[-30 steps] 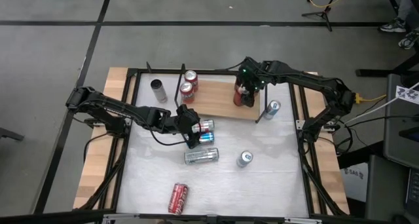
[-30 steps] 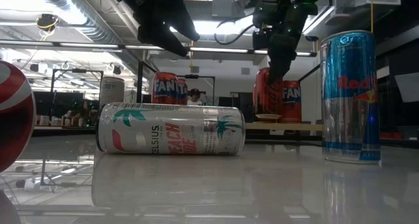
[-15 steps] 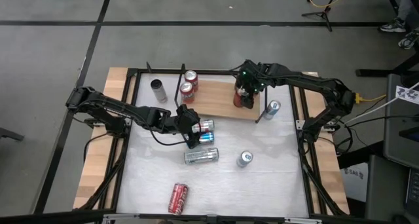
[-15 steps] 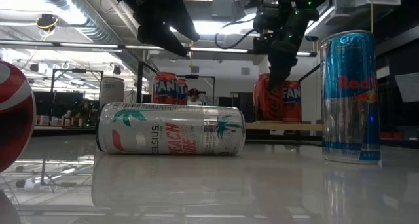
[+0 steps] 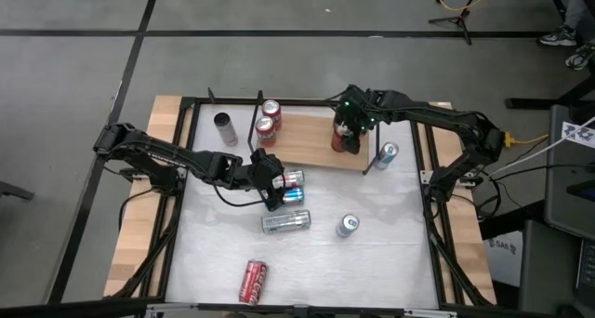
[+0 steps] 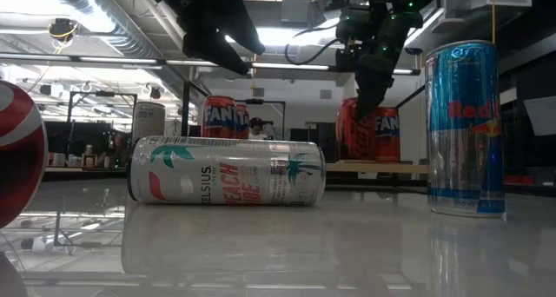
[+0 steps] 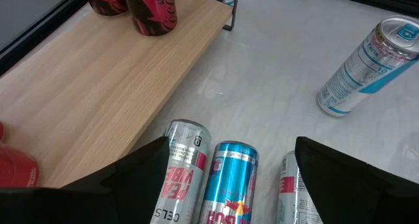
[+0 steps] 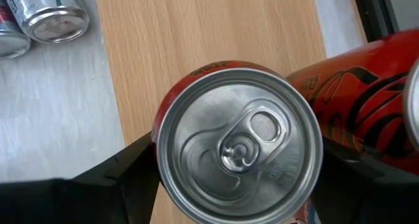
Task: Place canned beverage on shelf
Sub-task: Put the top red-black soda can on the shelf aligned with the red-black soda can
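The shelf, a light wooden board with black rod brackets, lies across the far half of the table. Two red Fanta cans stand at its left end. At its right end my right gripper is shut on a red can, which stands next to another red can. My left gripper hangs open just in front of the shelf, above a lying Celsius can and a lying Red Bull can, and touches neither. My right gripper pinches the red can between its two fingers, one on each side of the wall just under the top rim. The fingers come from above, slightly slanted. The can is upright, its base down at the shelf board.
In front of the shelf a Celsius can lies on its side and a Red Bull can stands. A blue can stands by the shelf's right bracket, a grey can at far left. A cola can lies near the front edge.
My right gripper has sunk a little with the red can at the shelf's right end. The can's base, just above the board a second ago, now meets it. My left gripper has kept still.
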{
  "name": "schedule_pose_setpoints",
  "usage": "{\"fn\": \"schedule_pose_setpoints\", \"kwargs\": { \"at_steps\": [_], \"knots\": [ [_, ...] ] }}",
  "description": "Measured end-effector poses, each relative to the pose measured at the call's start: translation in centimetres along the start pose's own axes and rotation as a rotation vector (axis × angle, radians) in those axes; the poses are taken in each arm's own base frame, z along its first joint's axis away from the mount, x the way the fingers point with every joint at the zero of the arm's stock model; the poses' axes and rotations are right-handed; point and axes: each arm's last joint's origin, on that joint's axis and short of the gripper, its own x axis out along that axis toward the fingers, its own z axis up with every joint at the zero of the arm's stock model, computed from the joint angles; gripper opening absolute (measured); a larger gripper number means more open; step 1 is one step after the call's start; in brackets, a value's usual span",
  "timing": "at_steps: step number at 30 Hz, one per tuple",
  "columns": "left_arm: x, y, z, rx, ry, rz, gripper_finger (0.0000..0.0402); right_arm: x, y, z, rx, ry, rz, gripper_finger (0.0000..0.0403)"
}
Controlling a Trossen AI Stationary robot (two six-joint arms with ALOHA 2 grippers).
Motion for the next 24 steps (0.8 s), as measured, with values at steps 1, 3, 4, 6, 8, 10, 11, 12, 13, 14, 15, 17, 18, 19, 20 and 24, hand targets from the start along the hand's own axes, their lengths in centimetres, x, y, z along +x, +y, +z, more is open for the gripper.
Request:
{"fn": "schedule_pose_setpoints", "kwargs": {
  "at_steps": [1,3,4,6,8,10,11,12,13,14,15,17,18,19,20,24],
  "knots": [
    [0.00,0.00,0.00,0.000,0.000,0.000,0.0323,0.01,0.00,0.00,0.000,0.000,0.000,0.0299],
    [0.00,0.00,0.00,0.000,0.000,0.000,0.0323,0.03,-0.02,0.03,0.000,-0.003,-0.001,0.0299],
    [0.00,0.00,0.00,0.000,0.000,0.000,0.0323,0.04,-0.03,0.06,0.000,-0.006,-0.001,0.0299],
    [0.00,0.00,0.00,0.000,0.000,0.000,0.0323,0.07,-0.04,0.12,-0.001,-0.013,-0.003,0.0299],
    [0.00,0.00,0.00,0.000,0.000,0.000,0.0323,0.08,-0.05,0.15,-0.001,-0.016,-0.004,0.0303],
    [0.00,0.00,0.00,0.000,0.000,0.000,0.0323,0.10,-0.05,0.14,-0.001,-0.015,-0.004,0.0315],
    [0.00,0.00,0.00,0.000,0.000,0.000,0.0323,0.10,-0.06,0.15,-0.001,-0.016,-0.004,0.0323],
    [0.00,0.00,0.00,0.000,0.000,0.000,0.0323,0.11,-0.06,0.16,-0.001,-0.016,-0.004,0.0331],
    [0.00,0.00,0.00,0.000,0.000,0.000,0.0323,0.15,-0.05,0.13,-0.001,-0.013,-0.003,0.0340],
    [0.00,0.00,0.00,0.000,0.000,0.000,0.0323,0.18,-0.05,0.11,-0.001,-0.011,-0.003,0.0349],
    [0.00,0.00,0.00,0.000,0.000,0.000,0.0323,0.19,-0.06,0.11,-0.001,-0.011,-0.003,0.0356],
    [0.00,0.00,0.00,0.000,0.000,0.000,0.0323,0.19,-0.06,0.11,-0.001,-0.011,-0.003,0.0368],
    [0.00,0.00,0.00,0.000,0.000,0.000,0.0323,0.19,-0.06,0.12,-0.001,-0.011,-0.003,0.0373],
    [0.00,0.00,0.00,0.000,0.000,0.000,0.0323,0.19,-0.06,0.12,-0.001,-0.011,-0.003,0.0376],
    [0.00,0.00,0.00,0.000,0.000,0.000,0.0323,0.19,-0.05,0.11,-0.001,-0.011,-0.003,0.0379],
    [0.00,0.00,0.00,0.000,0.000,0.000,0.0323,0.01,-0.05,0.18,0.000,-0.008,-0.002,0.0382]
  ]
}}
